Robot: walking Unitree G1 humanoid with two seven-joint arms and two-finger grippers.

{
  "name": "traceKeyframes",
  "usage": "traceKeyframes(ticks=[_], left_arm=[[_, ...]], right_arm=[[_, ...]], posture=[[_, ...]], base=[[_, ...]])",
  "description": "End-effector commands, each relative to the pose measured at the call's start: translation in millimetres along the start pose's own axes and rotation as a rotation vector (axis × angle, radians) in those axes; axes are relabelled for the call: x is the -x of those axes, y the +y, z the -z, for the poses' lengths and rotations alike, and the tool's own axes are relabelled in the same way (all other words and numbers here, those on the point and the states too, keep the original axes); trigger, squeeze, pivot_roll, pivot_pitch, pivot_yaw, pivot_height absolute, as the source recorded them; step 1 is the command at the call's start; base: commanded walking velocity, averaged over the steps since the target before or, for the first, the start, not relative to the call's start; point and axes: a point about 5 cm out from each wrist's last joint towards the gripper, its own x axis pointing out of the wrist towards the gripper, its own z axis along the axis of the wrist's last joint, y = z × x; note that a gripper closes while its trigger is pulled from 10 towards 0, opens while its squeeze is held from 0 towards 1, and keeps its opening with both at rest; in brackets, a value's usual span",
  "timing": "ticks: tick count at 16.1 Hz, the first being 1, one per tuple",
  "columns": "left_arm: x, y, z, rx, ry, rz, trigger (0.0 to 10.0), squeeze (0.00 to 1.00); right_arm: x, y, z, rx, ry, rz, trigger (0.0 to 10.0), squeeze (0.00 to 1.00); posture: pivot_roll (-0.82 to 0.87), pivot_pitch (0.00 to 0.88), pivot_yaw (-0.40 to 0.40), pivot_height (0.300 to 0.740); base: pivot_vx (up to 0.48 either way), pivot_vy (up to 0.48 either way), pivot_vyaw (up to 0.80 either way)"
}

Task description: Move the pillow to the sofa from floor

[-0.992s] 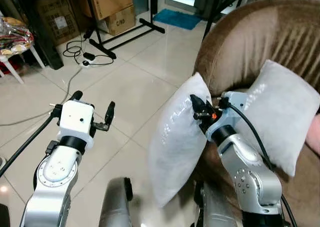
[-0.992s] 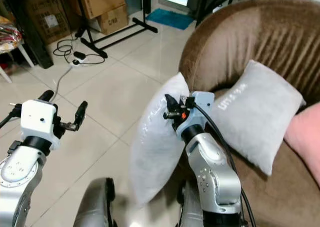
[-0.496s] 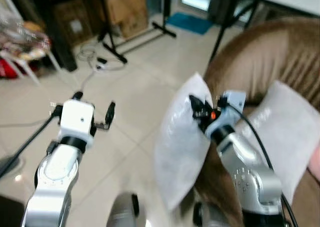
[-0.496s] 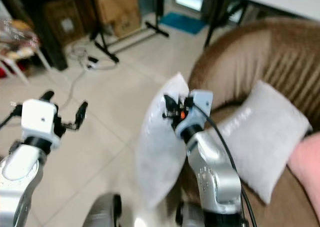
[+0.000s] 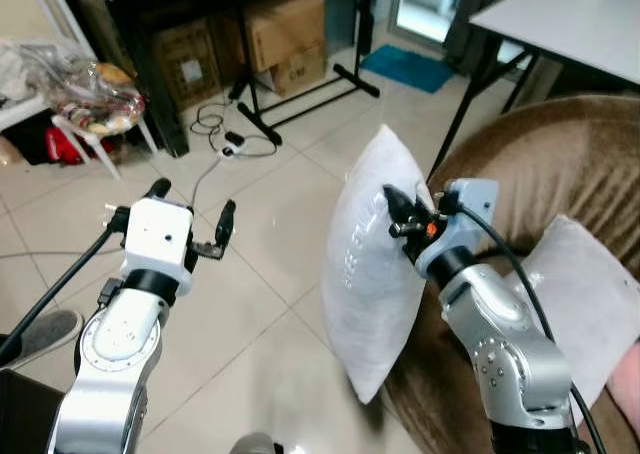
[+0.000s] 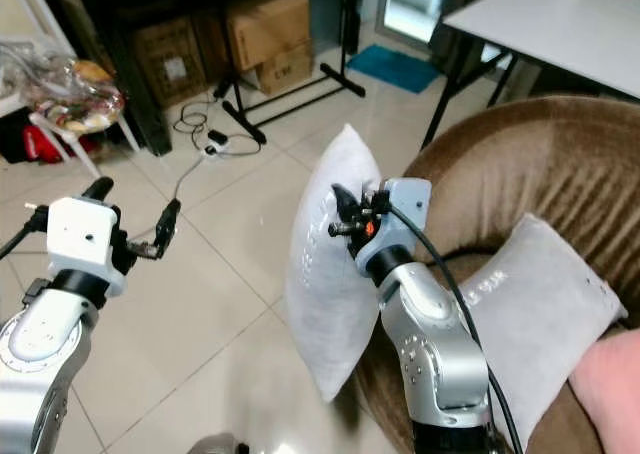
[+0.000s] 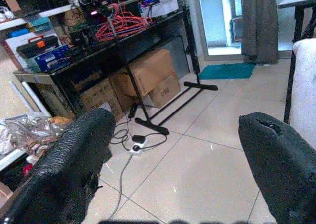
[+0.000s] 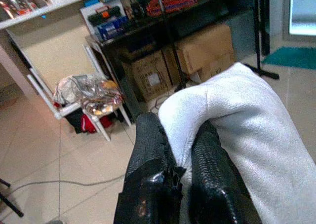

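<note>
Pillow [image 5: 372, 264] is up off the floor right now, hanging with its long axis pretty much vertical, pinched near its upper edge by the right gripper [image 5: 396, 214]. In the right wrist view you can see both black fingers [image 8: 148, 150] squeezed together on a fold of the white fabric, so the jaws are clenched on the pillow with almost no gap between them. Most of the pillow dangles below and to the left of the jaws, over the tile floor [image 5: 270, 204], its lower corner just beside the sofa's front edge.

The brown sofa [image 6: 520, 174] sits to the right of and behind the jaws, so the carry looks to me like a swing to the right and a bit forward before letting go. There's already another white cushion [image 6: 525, 314] on the seat (and something pink [image 6: 610, 384] at the corner), so the free spot is probably nearer the armrest.

Left gripper [image 5: 190, 219] is held out over the floor, well apart from the pillow, jaws released wide with nothing between them. Right arm is clearly the one doing the job.
</note>
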Motion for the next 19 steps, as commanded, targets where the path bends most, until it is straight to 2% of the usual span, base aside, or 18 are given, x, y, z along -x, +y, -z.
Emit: traceKeyframes(ticks=[1,4,8,10,11,13,15,19], left_arm=[[0.7,-2.2,3.1,-0.007,0.015,0.017,10.0,0.00],[-0.1,-2.4,3.0,-0.009,0.013,0.025,10.0,0.00],[-1.5,-4.1,3.0,-0.009,0.008,0.037,10.0,0.00],[-1.7,-3.5,2.7,-0.010,0.007,0.036,10.0,0.00],[-1.7,-3.1,2.6,-0.012,0.006,0.035,10.0,0.00],[-2.7,-2.7,2.0,-0.013,0.003,0.034,10.0,0.00],[-3.4,-2.2,1.6,-0.011,0.002,0.030,10.0,0.00],[-4.2,-2.3,1.5,-0.010,0.000,0.029,10.0,0.00]], right_arm=[[2.2,3.7,-9.7,0.000,-0.054,-0.013,10.0,0.00],[4.7,9.6,-17.0,-0.059,-0.111,-0.063,10.0,0.00],[5.6,11.9,-22.6,-0.055,-0.144,-0.085,10.0,0.00],[3.6,15.2,-33.0,-0.073,-0.179,-0.105,10.0,0.00],[-0.5,17.6,-50.6,-0.097,-0.239,-0.120,10.0,0.00],[-7.1,7.4,-76.2,-0.120,-0.334,-0.058,10.0,0.00],[-7.1,-6.6,-78.7,-0.108,-0.345,0.015,10.0,0.00],[-6.5,-10.5,-80.9,-0.124,-0.346,0.050,10.0,0.00]], posture=[[0.02,0.000,0.022,0.740],[0.01,0.000,0.033,0.740],[0.01,0.000,0.037,0.740],[0.01,0.000,0.037,0.740],[0.01,0.000,0.037,0.740],[0.01,0.000,0.038,0.740],[0.01,0.000,0.036,0.740],[0.01,0.000,0.036,0.740]], base=[[0.000,0.000,0.00],[0.000,0.000,0.00],[0.000,0.000,-0.20],[0.000,0.000,-0.80],[0.000,0.000,-0.80],[0.000,0.000,-0.80],[0.000,0.000,-0.80],[0.000,0.000,-0.80]])
